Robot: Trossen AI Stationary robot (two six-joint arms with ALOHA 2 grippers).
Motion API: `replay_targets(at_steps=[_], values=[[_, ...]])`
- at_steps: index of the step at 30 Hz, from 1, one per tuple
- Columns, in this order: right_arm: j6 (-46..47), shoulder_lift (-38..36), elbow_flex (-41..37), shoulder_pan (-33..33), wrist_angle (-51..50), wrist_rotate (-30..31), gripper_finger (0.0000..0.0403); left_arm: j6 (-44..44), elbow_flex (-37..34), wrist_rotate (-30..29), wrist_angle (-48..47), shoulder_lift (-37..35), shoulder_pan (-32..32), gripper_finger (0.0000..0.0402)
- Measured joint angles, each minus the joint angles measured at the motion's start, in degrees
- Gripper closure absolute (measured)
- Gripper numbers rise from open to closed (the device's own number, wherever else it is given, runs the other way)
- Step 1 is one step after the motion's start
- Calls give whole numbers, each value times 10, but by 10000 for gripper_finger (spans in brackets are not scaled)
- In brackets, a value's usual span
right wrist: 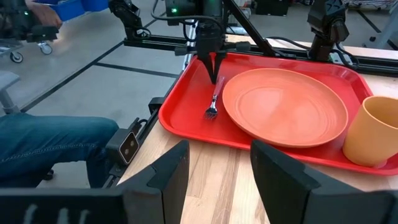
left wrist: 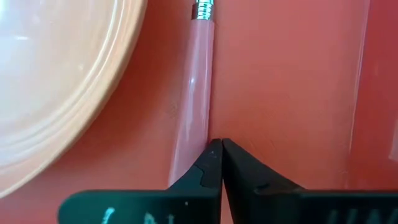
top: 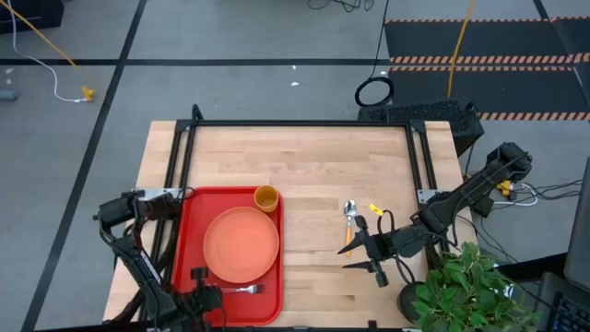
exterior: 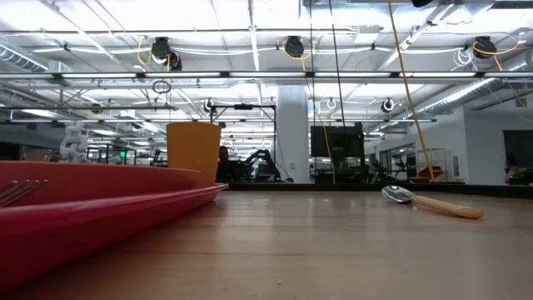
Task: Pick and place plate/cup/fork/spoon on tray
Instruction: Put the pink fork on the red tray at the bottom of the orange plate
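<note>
The left arm runs down the left edge of the high view and bends inward at the bottom, ending in the left gripper at lower left of centre. Its fingers are pressed together, tips meeting. The right arm comes in from the right edge, sloping down toward the middle, with the right gripper at lower right of centre. Its fingers stand partly open, holding nothing.
</note>
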Motion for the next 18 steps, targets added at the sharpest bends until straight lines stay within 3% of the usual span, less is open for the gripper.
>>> replay_targets(at_steps=[18], values=[[-7, 0, -6, 0, 1, 1, 238, 13, -2, -29, -32, 2, 3, 393]])
